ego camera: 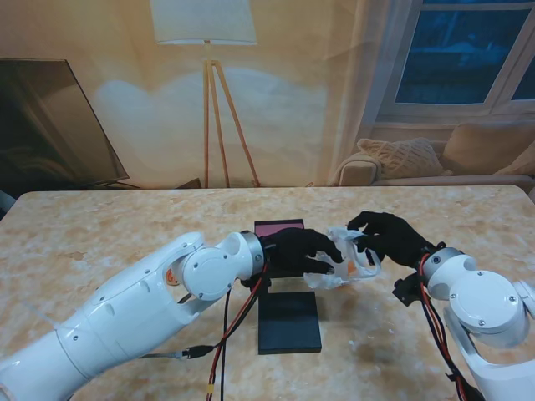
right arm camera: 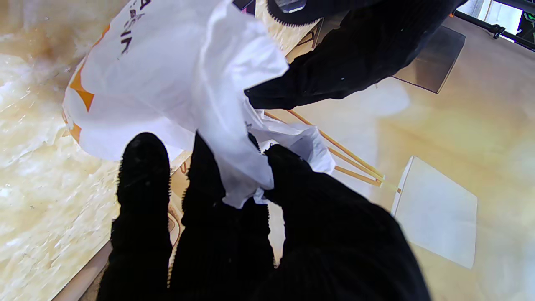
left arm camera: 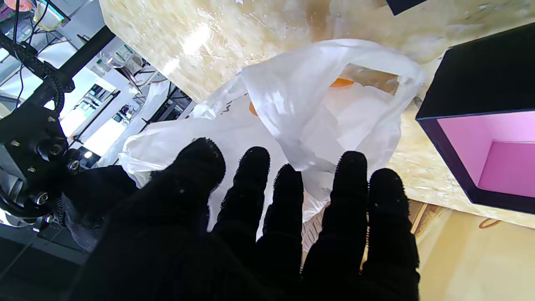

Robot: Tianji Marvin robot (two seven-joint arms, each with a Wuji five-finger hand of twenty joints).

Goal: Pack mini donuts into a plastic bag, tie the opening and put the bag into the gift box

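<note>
Both white arms rose from the bottom corners of the stand view and met at mid-frame. The left hand (ego camera: 294,248), in a black glove, reached rightward, its fingers (left arm camera: 350,175) straight and slightly spread, partly open at the white plastic bag. The right hand (ego camera: 391,236), also gloved, sat right of centre with its fingers (right arm camera: 288,167) pinched on a fold of the white plastic bag (ego camera: 344,259).

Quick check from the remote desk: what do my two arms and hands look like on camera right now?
Both arms have glossy white rounded shells with silver-grey rings at the joints. The left arm shows an orange mark near its big joint, and red and black cables hang from its wrist. The right arm has red cabling too. The left hand and right hand wear black knitted gloves.
</note>
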